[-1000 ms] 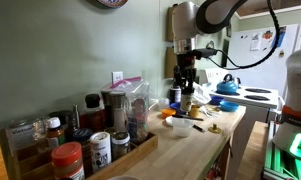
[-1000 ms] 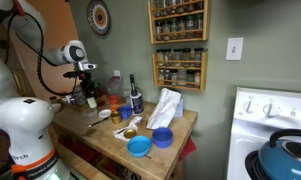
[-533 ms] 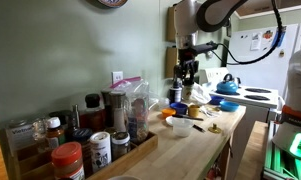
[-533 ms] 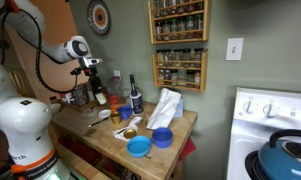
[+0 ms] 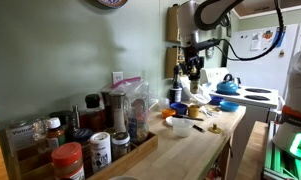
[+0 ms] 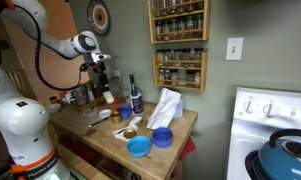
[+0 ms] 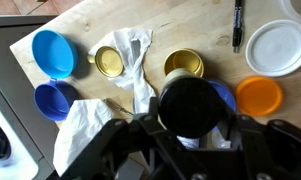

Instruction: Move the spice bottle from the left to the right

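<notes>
My gripper point(image 7: 190, 128) is shut on the spice bottle point(image 7: 190, 103). In the wrist view its round dark cap shows between the fingers; most of its body is hidden. In both exterior views the gripper point(image 5: 193, 68) point(image 6: 102, 82) hangs in the air above the wooden counter point(image 5: 195, 145), with the bottle lifted clear of the surface. In the wrist view, lids and bowls lie on the counter below the bottle.
Below lie three blue bowls point(image 7: 52, 52) point(image 7: 54, 100), gold lids point(image 7: 111, 61) point(image 7: 184, 64), an orange lid point(image 7: 259, 95), a white lid point(image 7: 277, 45), a pen point(image 7: 237, 22) and crumpled paper point(image 7: 130, 60). A red-lidded jar point(image 5: 67, 160), other jars and a plastic bag point(image 5: 118, 105) crowd one end. A stove with a blue kettle point(image 5: 228, 85) adjoins.
The arm has lifted and carried the held bottle sideways along the counter, away from the jars and toward the bowls and lids. Nothing on the counter has moved.
</notes>
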Action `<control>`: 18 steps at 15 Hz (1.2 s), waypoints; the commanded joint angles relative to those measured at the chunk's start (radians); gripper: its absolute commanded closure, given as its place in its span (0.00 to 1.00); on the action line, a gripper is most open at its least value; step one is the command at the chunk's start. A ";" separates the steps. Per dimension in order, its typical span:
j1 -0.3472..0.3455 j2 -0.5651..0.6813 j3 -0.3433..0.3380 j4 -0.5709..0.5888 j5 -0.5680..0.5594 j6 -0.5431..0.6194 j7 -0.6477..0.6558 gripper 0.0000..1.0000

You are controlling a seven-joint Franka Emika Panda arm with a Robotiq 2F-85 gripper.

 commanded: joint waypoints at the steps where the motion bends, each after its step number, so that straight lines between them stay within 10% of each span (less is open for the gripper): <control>1: -0.023 -0.022 -0.046 -0.012 0.036 0.007 -0.063 0.69; 9: -0.181 -0.017 -0.301 -0.064 0.178 0.147 -0.413 0.69; 15: -0.262 0.048 -0.303 -0.044 0.176 0.153 -0.256 0.69; 16: -0.264 0.061 -0.304 -0.042 0.175 0.159 -0.247 0.44; 18: -0.263 0.065 -0.302 -0.041 0.175 0.159 -0.249 0.44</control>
